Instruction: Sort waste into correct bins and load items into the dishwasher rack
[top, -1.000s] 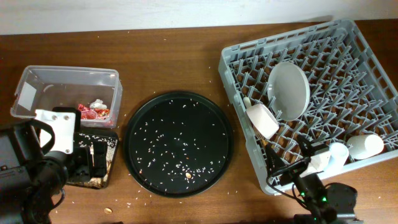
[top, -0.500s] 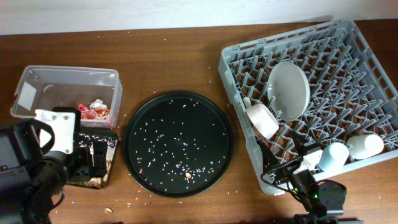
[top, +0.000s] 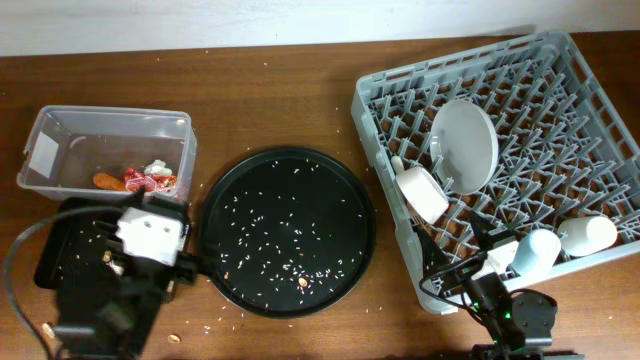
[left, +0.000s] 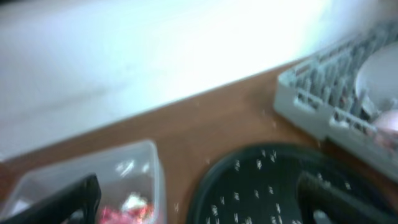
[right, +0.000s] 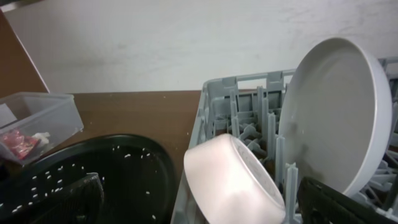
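Note:
The grey dishwasher rack (top: 560, 90) holds the pale plate (top: 465, 145) on edge, the white bowl (top: 422, 193) and two small cups (top: 540, 248) (top: 588, 234). The clear tub (top: 70, 135) holds the orange stick (top: 107, 181), red wrapper (top: 135, 180) and white paper (top: 158, 168). The shallow black tray (top: 55, 250) holds brown scraps. My left gripper (left: 199, 202) is open and empty, its wrist (top: 152, 233) between the tub and the round tray. My right gripper (right: 208, 208) is open and empty, just short of the bowl (right: 236, 180) and the plate (right: 336, 118).
The large round black tray (top: 287, 230) lies mid-table, dotted with rice grains. Loose grains and crumbs lie on the wooden table around it. The rack's near-left corner (top: 425, 290) is close to my right arm (top: 505, 315). A white wall runs behind the table.
My left arm has swung right over the shallow black tray, baring its left part and the orange stick in the tub. My right arm drew back from the cup a second ago and has held since.

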